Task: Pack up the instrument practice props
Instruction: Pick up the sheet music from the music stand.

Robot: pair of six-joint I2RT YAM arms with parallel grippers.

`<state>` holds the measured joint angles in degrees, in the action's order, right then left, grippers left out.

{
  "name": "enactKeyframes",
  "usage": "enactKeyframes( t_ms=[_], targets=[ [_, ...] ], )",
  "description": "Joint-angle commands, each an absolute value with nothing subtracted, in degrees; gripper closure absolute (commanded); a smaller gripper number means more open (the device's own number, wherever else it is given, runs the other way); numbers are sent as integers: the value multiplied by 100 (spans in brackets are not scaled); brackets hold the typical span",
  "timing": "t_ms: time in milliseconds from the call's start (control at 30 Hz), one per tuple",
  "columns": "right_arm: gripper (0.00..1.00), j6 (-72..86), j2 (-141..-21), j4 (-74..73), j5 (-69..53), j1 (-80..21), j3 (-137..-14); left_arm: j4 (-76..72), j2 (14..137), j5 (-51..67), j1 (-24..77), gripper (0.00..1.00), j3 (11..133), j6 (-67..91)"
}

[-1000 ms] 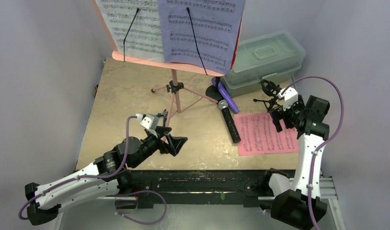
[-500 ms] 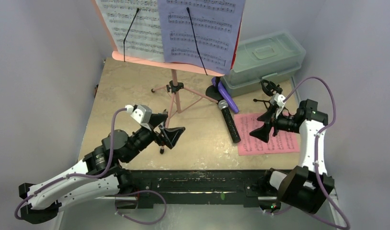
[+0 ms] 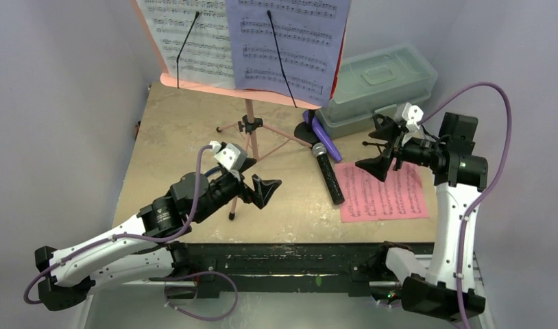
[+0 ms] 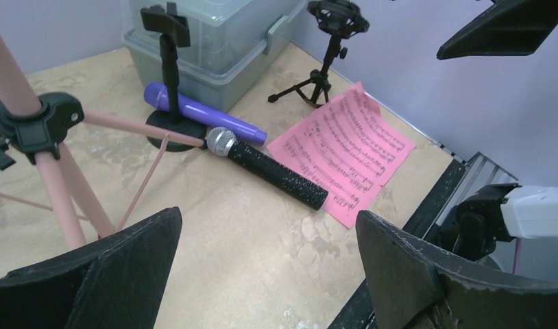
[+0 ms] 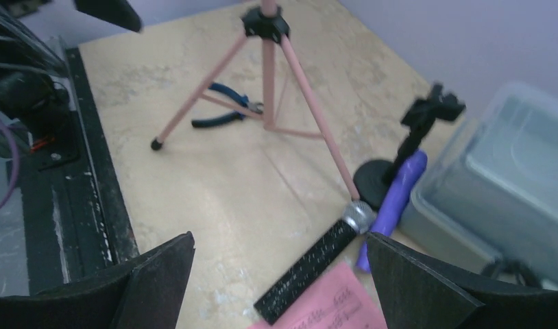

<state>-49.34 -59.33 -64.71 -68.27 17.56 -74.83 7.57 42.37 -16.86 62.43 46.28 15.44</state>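
Note:
The pink music rack (image 3: 249, 130) stands at the back on its tripod, holding a white sheet (image 3: 187, 34) and a lavender sheet (image 3: 290, 41). A pink sheet (image 3: 386, 192) lies flat at the right. Beside it lies the black silver-headed mic (image 3: 329, 175), with the purple mic (image 3: 328, 140) behind, against a round-base mic support (image 3: 307, 127). A tripod mic support (image 3: 382, 133) stands near the box. My left gripper (image 3: 259, 188) hovers open and empty near the rack's front leg. My right gripper (image 3: 375, 161) hangs open and empty above the pink sheet's far edge.
A translucent greenish lidded box (image 3: 379, 86) sits at the back right. Blue-handled pliers (image 5: 225, 113) lie under the rack's tripod. Purple walls close in on both sides, and a black rail (image 3: 283, 253) runs along the near table edge.
The left gripper has slid right, toward the black mic. The right arm has swung, then risen and drawn back, its jaws widening a little.

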Motion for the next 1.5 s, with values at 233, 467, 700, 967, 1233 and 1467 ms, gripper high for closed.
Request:
enactKeyframes(
  t_ms=[233, 467, 700, 967, 1233, 1467],
  targets=[
    [2, 341, -6107, -3094, -7040, 343, -9652, 696, 4566, -1857, 6267, 3, 4436, 1429],
    [3, 4649, -6354, 982, -7093, 99, -9701, 1135, 4374, -2071, 6267, 1, 4202, 1320],
    [5, 5851, -6736, 1996, -6814, -218, -9918, 1604, 4299, -2417, 6267, 0, 4045, 774],
    [6, 5819, -6855, 1810, -6627, -451, -9895, 1682, 4329, -2514, 6267, 0, 3982, 703],
    [7, 5257, -6847, 1247, -6503, -665, -9769, 1694, 4279, -2540, 6267, 0, 3955, 721],
    [7, 4730, -6872, 745, -6304, -767, -9721, 1702, 4306, -2505, 6267, 0, 3956, 748]
  ],
)
